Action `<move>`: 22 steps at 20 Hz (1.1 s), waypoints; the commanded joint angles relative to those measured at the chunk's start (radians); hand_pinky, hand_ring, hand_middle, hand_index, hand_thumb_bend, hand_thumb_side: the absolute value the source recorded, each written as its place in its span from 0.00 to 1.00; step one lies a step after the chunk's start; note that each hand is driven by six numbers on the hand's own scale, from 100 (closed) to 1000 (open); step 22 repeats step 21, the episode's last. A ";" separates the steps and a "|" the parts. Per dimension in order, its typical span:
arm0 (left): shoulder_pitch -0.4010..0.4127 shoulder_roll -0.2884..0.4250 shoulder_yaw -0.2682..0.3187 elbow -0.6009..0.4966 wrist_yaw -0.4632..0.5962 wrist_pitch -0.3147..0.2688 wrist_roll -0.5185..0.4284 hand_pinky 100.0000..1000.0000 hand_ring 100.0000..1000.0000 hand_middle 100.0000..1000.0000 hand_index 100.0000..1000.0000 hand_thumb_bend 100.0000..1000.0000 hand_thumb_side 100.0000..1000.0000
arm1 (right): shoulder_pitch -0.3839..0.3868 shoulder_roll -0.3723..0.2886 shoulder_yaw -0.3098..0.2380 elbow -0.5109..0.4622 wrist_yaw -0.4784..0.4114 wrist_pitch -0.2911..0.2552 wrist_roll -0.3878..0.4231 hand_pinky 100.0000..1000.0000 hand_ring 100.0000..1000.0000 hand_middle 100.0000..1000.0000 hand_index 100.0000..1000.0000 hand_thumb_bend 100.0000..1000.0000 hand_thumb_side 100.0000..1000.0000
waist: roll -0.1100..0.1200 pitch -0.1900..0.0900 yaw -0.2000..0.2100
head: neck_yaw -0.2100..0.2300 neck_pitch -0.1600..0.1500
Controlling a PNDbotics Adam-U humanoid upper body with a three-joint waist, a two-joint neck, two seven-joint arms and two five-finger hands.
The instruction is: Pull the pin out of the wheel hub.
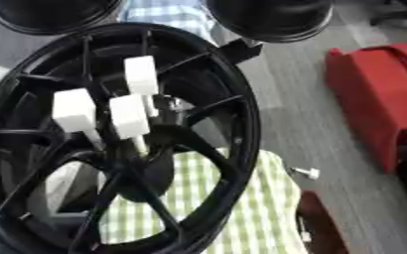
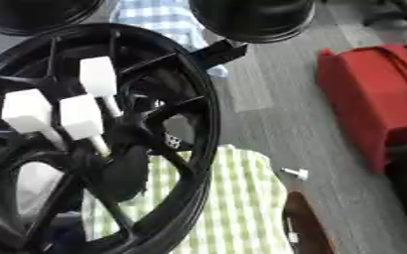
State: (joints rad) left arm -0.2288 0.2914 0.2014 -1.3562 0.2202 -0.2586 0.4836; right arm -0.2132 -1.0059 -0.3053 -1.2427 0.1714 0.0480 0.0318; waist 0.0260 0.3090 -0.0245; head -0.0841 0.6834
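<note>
A black spoked wheel hub (image 1: 233, 124) stands tilted and fills the left of both views. Three white pins with block-shaped heads stick out of its centre: one high (image 1: 141, 74), one at the left (image 1: 73, 110), and one in the middle (image 1: 129, 116). Each thin shaft runs down into the hub's middle. Another small white pin (image 1: 307, 172) lies loose on the grey floor to the right of the wheel. Neither of my hands shows in either view. A dark shape (image 2: 124, 173) sits behind the lower spokes, and I cannot make it out.
A green-and-white checked cloth (image 1: 250, 208) lies under the wheel. A red case (image 1: 380, 99) stands at the right. Two round black objects (image 1: 272, 17) and a blue checked cloth (image 1: 168, 12) are along the top edge. A brown object (image 1: 320, 223) is at the lower right.
</note>
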 commanded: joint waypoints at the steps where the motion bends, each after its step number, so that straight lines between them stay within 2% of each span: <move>1: -0.001 0.036 0.012 -0.009 0.003 -0.001 0.007 0.73 0.77 0.64 0.78 0.88 0.57 | 0.009 -0.015 -0.041 0.016 0.021 0.033 -0.051 0.80 0.80 0.85 0.84 0.42 0.42 | -0.005 -0.028 -0.002 | 0.018 -0.010; 5: -0.002 0.037 0.011 -0.007 0.003 -0.001 0.009 0.73 0.77 0.64 0.77 0.88 0.56 | 0.012 0.000 -0.050 0.008 -0.001 0.049 -0.116 0.79 0.79 0.83 0.83 0.41 0.42 | -0.006 -0.030 -0.001 | 0.020 -0.011; 8: -0.003 0.037 0.010 -0.005 0.002 0.000 0.009 0.73 0.77 0.64 0.77 0.88 0.56 | -0.001 0.017 -0.043 -0.030 -0.033 0.043 -0.159 0.77 0.74 0.77 0.78 0.38 0.36 | -0.006 -0.032 0.001 | 0.015 -0.012; 10: -0.004 0.035 0.009 -0.005 0.002 0.000 0.008 0.73 0.77 0.64 0.77 0.88 0.56 | -0.014 0.040 -0.032 -0.075 -0.076 0.032 -0.185 0.75 0.70 0.73 0.75 0.33 0.31 | -0.005 -0.032 0.003 | 0.010 -0.013; 12: -0.005 0.033 0.007 -0.005 0.001 0.001 0.007 0.73 0.77 0.64 0.77 0.88 0.56 | -0.031 0.070 -0.014 -0.123 -0.128 0.018 -0.199 0.74 0.67 0.71 0.73 0.28 0.28 | -0.004 -0.032 0.007 | 0.005 -0.013; 14: -0.006 0.032 0.007 -0.005 0.000 0.001 0.007 0.73 0.77 0.64 0.77 0.88 0.56 | -0.039 0.088 0.000 -0.154 -0.167 0.013 -0.206 0.74 0.67 0.71 0.73 0.28 0.28 | -0.003 -0.032 0.008 | 0.002 -0.013; 17: -0.006 0.032 0.007 -0.005 0.000 0.001 0.007 0.73 0.77 0.64 0.77 0.88 0.56 | -0.040 0.092 0.006 -0.167 -0.186 0.015 -0.212 0.74 0.67 0.71 0.73 0.28 0.28 | -0.003 -0.032 0.008 | 0.002 -0.013; 18: -0.006 0.032 0.006 -0.005 0.000 0.001 0.006 0.73 0.76 0.64 0.77 0.90 0.57 | -0.042 0.093 0.006 -0.170 -0.188 0.014 -0.212 0.71 0.61 0.66 0.70 1.00 0.00 | -0.002 -0.033 0.010 | -0.001 -0.013; 19: -0.008 0.024 -0.001 -0.004 0.001 0.003 0.002 0.73 0.76 0.64 0.77 0.88 0.56 | -0.053 0.105 0.015 -0.181 -0.196 0.008 -0.208 0.71 0.60 0.65 0.69 0.15 0.24 | 0.005 -0.037 0.021 | -0.017 -0.013; 21: -0.014 0.012 -0.008 -0.003 0.002 0.005 -0.005 0.73 0.76 0.64 0.77 0.88 0.56 | -0.095 0.147 0.048 -0.213 -0.222 -0.014 -0.212 0.71 0.59 0.65 0.69 0.14 0.26 | 0.016 -0.036 0.034 | -0.033 -0.017; 22: -0.014 0.012 -0.008 -0.003 0.002 0.005 -0.005 0.73 0.76 0.64 0.77 0.88 0.56 | -0.095 0.147 0.048 -0.213 -0.222 -0.014 -0.212 0.71 0.59 0.65 0.69 0.14 0.26 | 0.016 -0.036 0.034 | -0.033 -0.017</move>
